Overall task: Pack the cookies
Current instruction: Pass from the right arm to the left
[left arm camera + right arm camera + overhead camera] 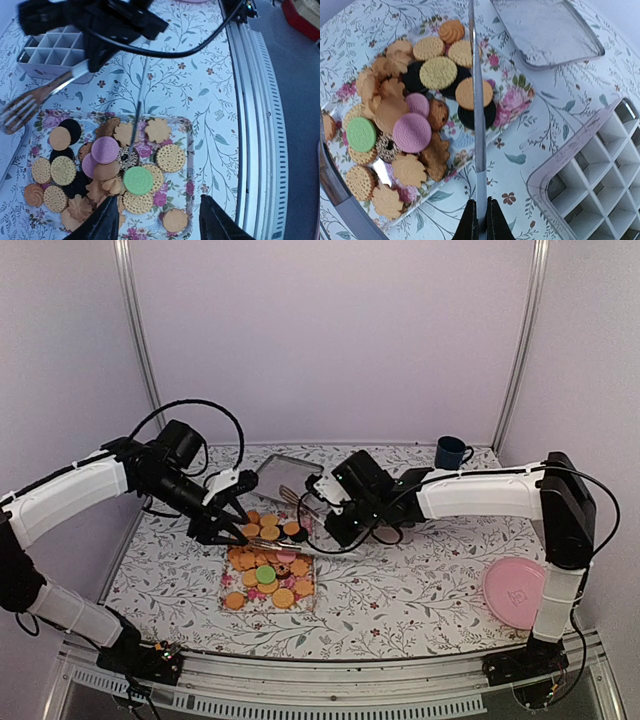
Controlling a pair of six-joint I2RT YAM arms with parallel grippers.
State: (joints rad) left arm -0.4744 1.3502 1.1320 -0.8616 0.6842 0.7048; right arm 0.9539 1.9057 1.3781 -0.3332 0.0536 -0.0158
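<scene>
Right pincer [480, 212] tight on slim metal strip [478, 150] — ridged cookies [438, 72]

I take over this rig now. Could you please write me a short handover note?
Left gripper: jaws open, empty, above the cookies on the floral tray.
Right gripper: jaws shut on a thin metal tool that reaches over the cookies.
Done: nothing packed; the visible cells of the white divided box are empty.
To do: move the cookies into the box.
</scene>
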